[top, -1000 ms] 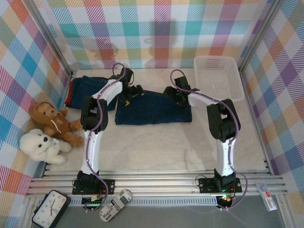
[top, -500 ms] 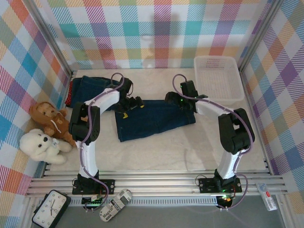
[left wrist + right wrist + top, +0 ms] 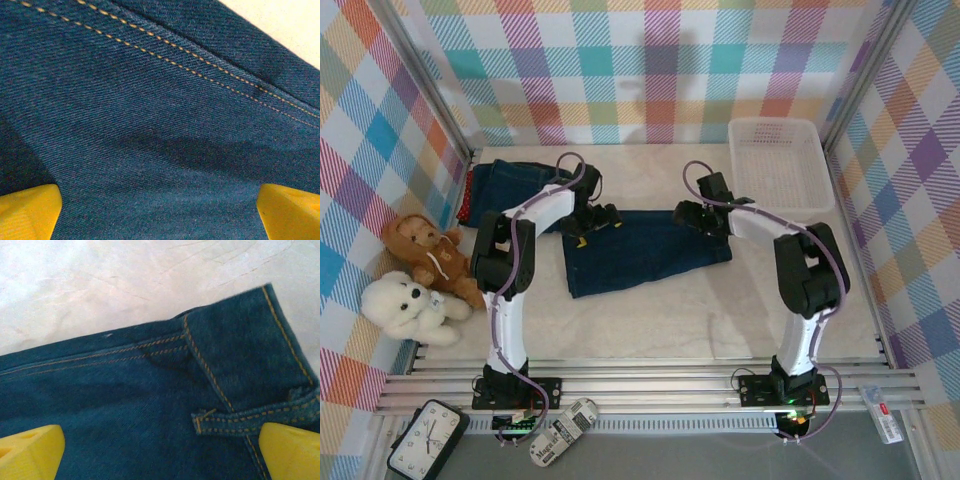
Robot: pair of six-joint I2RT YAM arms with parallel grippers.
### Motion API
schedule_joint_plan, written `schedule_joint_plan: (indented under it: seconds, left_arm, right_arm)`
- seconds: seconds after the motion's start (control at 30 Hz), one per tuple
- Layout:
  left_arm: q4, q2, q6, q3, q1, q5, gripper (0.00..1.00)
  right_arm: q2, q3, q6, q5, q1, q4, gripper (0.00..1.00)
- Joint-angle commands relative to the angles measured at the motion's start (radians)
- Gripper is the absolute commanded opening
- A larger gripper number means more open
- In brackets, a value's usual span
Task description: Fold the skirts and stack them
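Surface [image 3: 670, 320] first: pale, marbled-looking, boxed in by plaid walls. Biggest thing on it is a dark blue denim skirt [image 3: 645, 255], spread flat in the middle between the two arms and lying a bit skewed, right end further back than the left.

The white mesh basket [image 3: 772, 122] sits in the back right corner, just beside the skirt's right end but apart from it. Back left corner has a second denim skirt [image 3: 515, 180] lying on a red skirt [image 3: 470, 200] (only a strip of red peeks out on the left, so can't say how neatly it's folded).

A brown teddy bear [image 3: 430, 255] and a white teddy bear [image 3: 410, 305] lean together against the left wall, the brown one right by the back left skirts.

The left gripper [image 3: 598, 228] is low over the middle skirt's back left edge, jaws spread wide with nothing caught between them. Its wrist view is close on denim [image 3: 150, 125] with an orange stitch line, yellow fingertips [image 3: 27, 210] far apart. The right gripper [image 3: 692, 215] is at the back right corner, also spread wide. Its wrist view has the waistband corner and a belt loop [image 3: 125, 415]. Can't tell if either actually touches the cloth.

Past the front rail, near the left arm's base: a clock [image 3: 428, 438] and a remote [image 3: 560, 430].
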Motion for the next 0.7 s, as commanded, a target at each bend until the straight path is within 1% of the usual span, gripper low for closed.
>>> schedule_joint_plan:
  seconds: [0.0,0.1,0.13,0.17,0.2,0.27,0.33,0.4,0.5,0.53,0.6,0.67]
  left_arm:
    - [-0.029,-0.129,0.002,-0.005,-0.019,0.004,1.0]
    - [0.099,-0.171,-0.082,-0.101,-0.024,0.211,1.0]
    - [0.133,-0.176,-0.108,-0.132,-0.03,0.256,1.0]
    - [0.144,-0.177,-0.121,-0.155,-0.037,0.273,1.0]
    - [0.145,-0.174,-0.115,-0.172,-0.04,0.272,1.0]
    - [0.119,-0.15,-0.085,-0.199,-0.034,0.211,1.0]
    - [0.124,-0.111,-0.074,-0.226,-0.007,0.208,1.0]
    - [0.138,-0.079,-0.059,-0.242,0.013,0.202,1.0]
    - [0.081,-0.041,0.004,-0.2,0.022,0.133,1.0]
    - [0.052,-0.036,0.024,-0.178,0.023,0.127,1.0]
    - [0.036,-0.064,0.051,-0.157,0.02,0.145,1.0]
    - [0.02,-0.131,0.06,-0.152,0.011,0.145,1.0]
  right_arm:
    - [-0.059,-0.043,-0.008,-0.098,-0.004,0.021,0.99]
    - [-0.045,-0.081,-0.009,-0.1,-0.002,0.019,0.99]
    - [-0.04,-0.093,-0.002,-0.094,-0.003,0.012,0.99]
    - [-0.036,-0.103,0.008,-0.091,-0.003,0.001,0.99]
    - [-0.035,-0.113,0.018,-0.088,-0.004,-0.01,0.99]
    - [-0.036,-0.143,0.068,-0.072,-0.001,-0.037,0.99]
    - [-0.039,-0.182,0.114,-0.087,0.0,-0.044,0.99]
    - [-0.053,-0.221,0.166,-0.118,0.004,-0.041,0.99]
    - [-0.093,-0.286,0.254,-0.184,0.025,-0.02,0.99]
    - [-0.112,-0.309,0.288,-0.21,0.036,-0.006,0.99]
    - [-0.158,-0.34,0.344,-0.221,0.051,0.001,0.99]
    - [-0.215,-0.359,0.387,-0.164,0.053,-0.028,0.99]
